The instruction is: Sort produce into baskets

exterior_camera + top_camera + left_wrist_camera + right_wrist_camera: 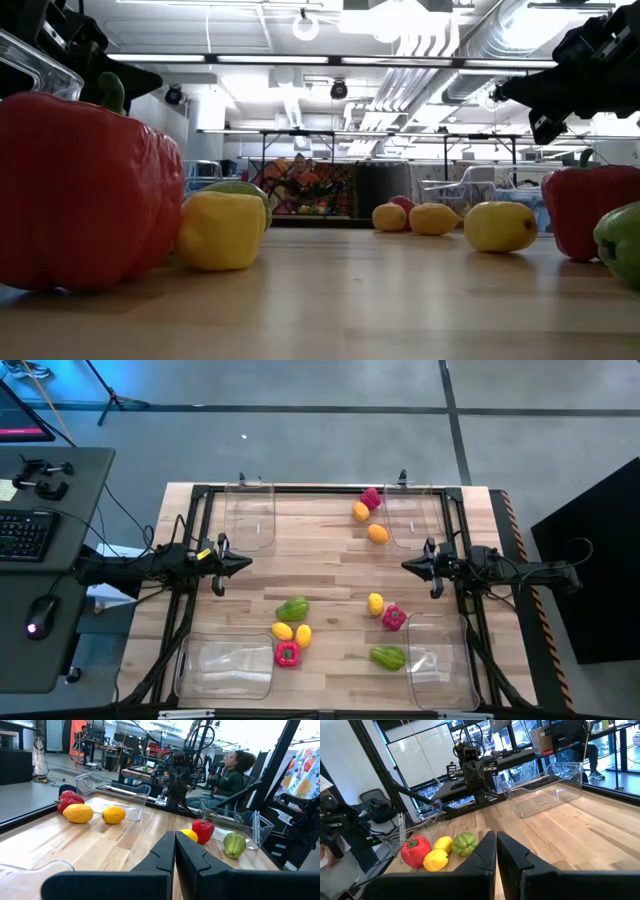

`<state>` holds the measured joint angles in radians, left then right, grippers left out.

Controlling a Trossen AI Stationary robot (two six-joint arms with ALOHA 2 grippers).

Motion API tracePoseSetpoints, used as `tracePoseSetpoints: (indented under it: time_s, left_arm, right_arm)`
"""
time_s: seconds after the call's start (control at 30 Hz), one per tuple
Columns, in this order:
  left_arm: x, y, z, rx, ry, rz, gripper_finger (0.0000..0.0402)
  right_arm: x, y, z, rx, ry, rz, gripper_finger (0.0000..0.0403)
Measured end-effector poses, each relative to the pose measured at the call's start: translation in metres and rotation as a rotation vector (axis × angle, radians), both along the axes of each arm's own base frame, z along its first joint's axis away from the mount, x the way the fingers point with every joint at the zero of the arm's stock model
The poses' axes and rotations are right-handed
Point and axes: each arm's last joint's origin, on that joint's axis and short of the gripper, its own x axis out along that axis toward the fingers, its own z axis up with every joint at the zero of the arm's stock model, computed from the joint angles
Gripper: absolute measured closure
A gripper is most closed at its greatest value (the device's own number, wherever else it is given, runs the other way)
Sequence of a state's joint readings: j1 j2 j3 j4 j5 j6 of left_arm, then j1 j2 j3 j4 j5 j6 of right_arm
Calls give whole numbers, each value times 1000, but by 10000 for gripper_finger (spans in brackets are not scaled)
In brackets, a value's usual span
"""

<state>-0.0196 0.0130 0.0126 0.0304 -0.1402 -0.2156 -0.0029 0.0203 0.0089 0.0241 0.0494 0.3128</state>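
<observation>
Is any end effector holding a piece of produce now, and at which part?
Nothing is held. The left end effector and right end effector are both shut and empty above the table.

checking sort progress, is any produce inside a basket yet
No: in the high view the near-left basket and the other three hold nothing; the produce, like the green pepper, lies on the table.

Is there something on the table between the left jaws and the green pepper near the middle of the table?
Nothing visible. In the high view, only bare wood lies between the left gripper, jaws shut, and the green pepper. The two yellow pieces and the red pepper sit beyond it.
</observation>
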Motion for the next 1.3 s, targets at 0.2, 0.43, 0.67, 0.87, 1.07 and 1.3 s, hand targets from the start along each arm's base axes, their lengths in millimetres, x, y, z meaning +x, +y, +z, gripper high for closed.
tracePoseSetpoints:
  time_s: [0.2, 0.43, 0.67, 0.87, 1.07, 1.3]
  left_arm:
    - [0, 0, 0, 0, 0, 0, 401]
    - [0, 0, 0, 0, 0, 1, 401]
    - [0, 0, 0, 0, 0, 0, 401]
    - [0, 0, 0, 0, 0, 0, 401]
    - [0, 0, 0, 0, -1, 0, 401]
    - [-3, 0, 21, -160, -240, -10, 401]
  right_arm:
    - [0, 0, 0, 0, 0, 0, 398]
    - [0, 0, 0, 0, 0, 0, 398]
    - [0, 0, 0, 0, 0, 0, 398]
    - [0, 0, 0, 0, 0, 0, 398]
    - [0, 0, 0, 0, 0, 0, 398]
    - [0, 0, 0, 0, 0, 0, 398]
